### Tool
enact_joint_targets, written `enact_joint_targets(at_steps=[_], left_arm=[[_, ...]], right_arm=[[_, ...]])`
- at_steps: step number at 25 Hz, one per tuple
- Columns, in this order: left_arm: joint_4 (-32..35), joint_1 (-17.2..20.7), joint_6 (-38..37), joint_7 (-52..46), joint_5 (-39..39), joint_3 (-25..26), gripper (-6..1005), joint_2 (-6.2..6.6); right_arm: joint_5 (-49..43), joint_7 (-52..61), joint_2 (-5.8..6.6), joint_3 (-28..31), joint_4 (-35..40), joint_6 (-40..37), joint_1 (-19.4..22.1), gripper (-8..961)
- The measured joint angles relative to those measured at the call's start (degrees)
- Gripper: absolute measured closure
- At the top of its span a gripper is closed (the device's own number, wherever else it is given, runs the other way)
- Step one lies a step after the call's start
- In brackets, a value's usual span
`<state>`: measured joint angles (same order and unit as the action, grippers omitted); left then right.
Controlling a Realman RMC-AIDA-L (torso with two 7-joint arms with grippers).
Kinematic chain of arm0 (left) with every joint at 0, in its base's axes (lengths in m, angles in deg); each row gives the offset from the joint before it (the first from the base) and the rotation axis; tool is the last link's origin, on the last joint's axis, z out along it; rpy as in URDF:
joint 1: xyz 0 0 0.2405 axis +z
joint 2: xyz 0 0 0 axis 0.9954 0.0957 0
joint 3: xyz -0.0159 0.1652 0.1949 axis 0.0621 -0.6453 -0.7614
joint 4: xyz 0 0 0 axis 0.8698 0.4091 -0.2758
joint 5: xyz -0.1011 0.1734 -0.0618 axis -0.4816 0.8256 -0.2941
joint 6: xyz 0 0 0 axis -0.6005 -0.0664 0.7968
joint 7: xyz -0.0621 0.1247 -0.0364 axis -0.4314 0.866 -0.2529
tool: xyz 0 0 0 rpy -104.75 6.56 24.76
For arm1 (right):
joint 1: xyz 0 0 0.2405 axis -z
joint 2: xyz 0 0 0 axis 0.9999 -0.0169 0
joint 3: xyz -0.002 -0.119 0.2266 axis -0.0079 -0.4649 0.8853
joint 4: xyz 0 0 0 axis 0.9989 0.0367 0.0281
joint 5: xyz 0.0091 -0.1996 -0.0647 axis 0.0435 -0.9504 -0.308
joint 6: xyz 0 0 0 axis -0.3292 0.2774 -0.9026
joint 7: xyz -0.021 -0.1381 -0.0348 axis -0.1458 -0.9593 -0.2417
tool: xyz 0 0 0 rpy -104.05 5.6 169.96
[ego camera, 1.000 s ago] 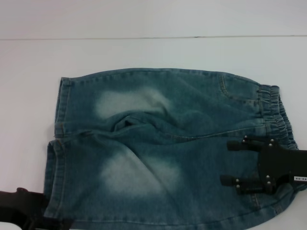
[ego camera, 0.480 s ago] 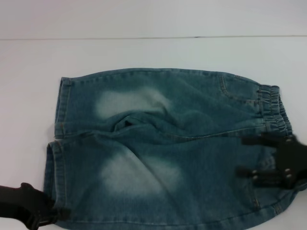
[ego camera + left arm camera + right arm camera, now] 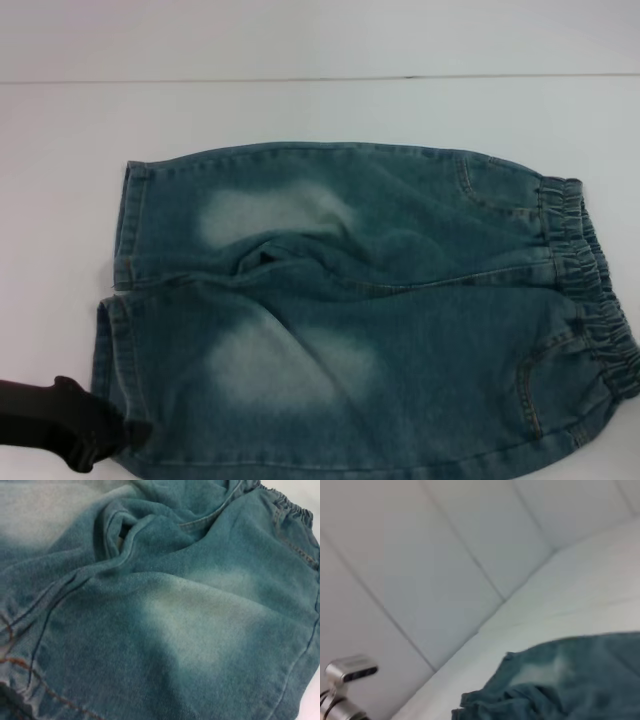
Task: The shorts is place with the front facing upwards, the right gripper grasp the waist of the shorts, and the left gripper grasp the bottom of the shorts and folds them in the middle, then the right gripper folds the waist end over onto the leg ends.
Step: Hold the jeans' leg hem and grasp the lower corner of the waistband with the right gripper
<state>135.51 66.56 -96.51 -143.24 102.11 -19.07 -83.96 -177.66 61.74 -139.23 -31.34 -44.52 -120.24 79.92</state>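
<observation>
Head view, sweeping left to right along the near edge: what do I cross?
Left gripper at the leg hem → leg hems → faded patch → front pocket → elastic waistband.

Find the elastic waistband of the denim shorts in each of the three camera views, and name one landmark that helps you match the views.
Head view: the waistband runs down the right edge of the shorts, near the right border.
Left wrist view: only a short gathered stretch shows, in the upper right corner.
Right wrist view: the waistband cannot be picked out; only a rumpled edge of the shorts shows.
Shared landmark: the pale faded patch, also central in the left wrist view.
</observation>
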Motion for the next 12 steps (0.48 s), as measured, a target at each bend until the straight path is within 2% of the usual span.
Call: enact_joint_targets(at_steps=[2, 6, 9, 12], left_arm=[[-0.05, -0.13, 0.1, -0.37, -0.73, -0.05, 995, 0.01], [-0.26, -0.47, 0.27, -1.47, -1.98, -0.11, 996, 0.06], [-0.43, -1.03, 0.54, -2.14, -2.15, -0.17, 996, 0.09], [-0.45, -1.25, 0.79, -2.31, -2.17, -0.58, 995, 0.0]], right_arm=[[-0.05, 2.63, 1.35, 0.23, -1.93, 1.2, 0.56, 37], [-2.78, 8.64, 2.0, 0.81, -1.97, 5.43, 0.75, 38], [-7.13, 14.15, 2.67, 1.15, -1.87, 7.99, -0.74, 38], [-11.04, 21.12, 3.92, 1.17, -1.85, 8.29, -2.92, 38]])
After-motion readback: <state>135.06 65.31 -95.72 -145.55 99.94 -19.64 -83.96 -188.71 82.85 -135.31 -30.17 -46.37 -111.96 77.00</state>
